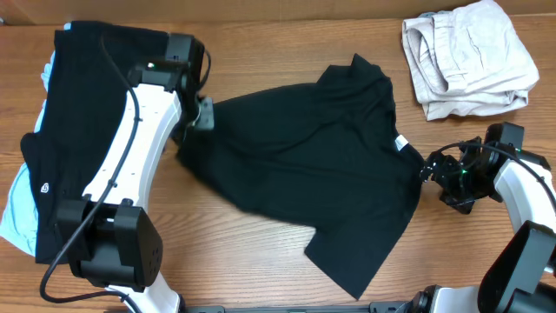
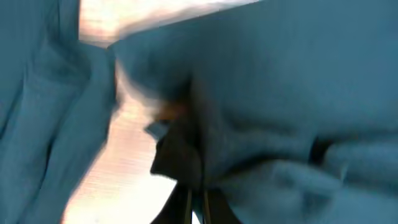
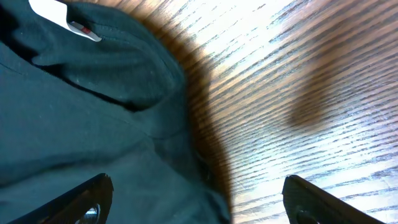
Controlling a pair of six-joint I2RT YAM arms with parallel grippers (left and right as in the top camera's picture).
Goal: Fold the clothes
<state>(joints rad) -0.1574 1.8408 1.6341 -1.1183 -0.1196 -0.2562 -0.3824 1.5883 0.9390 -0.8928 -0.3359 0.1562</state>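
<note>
Black shirt (image 1: 321,165) sprawls on the tabletop (image 1: 261,52). Left jaws clench its left edge, the pinch plain from overhead. Right jaws gape over its right hem. Overhead and left wrist views show trousers (image 1: 469,52).

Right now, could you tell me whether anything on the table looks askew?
The black T-shirt mid-table lies rumpled and diagonal, not flat, its left edge bunched in the shut left pincer. Nothing looks damaged or spilled.
</note>
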